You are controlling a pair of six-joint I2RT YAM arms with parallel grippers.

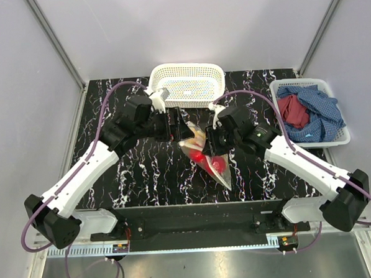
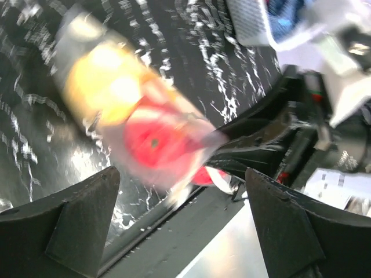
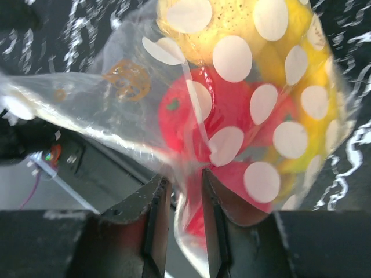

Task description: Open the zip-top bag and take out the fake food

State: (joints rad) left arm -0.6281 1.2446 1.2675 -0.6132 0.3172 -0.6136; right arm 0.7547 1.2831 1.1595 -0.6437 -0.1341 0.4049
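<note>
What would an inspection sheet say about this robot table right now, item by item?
Surface: black table with white veining.
Job's things: polka-dot zip-top bag hangs from the right gripper; red and yellow fake food inside it.
Clutter: white basket at the far edge; second basket at right holding red and blue cloths.
Grippers: right gripper shut on the bag's plastic; left gripper open, the bag in front of it, view blurred.
Cables: purple cables loop from both arms.
Surroundings: pale walls, metal frame posts.

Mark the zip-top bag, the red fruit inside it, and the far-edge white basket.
zip-top bag point(image 3: 110, 110), right wrist view, clear left panel.
red fruit point(image 3: 173, 124), right wrist view, left side.
white basket point(image 1: 185, 65), top external view, far rim.
</note>
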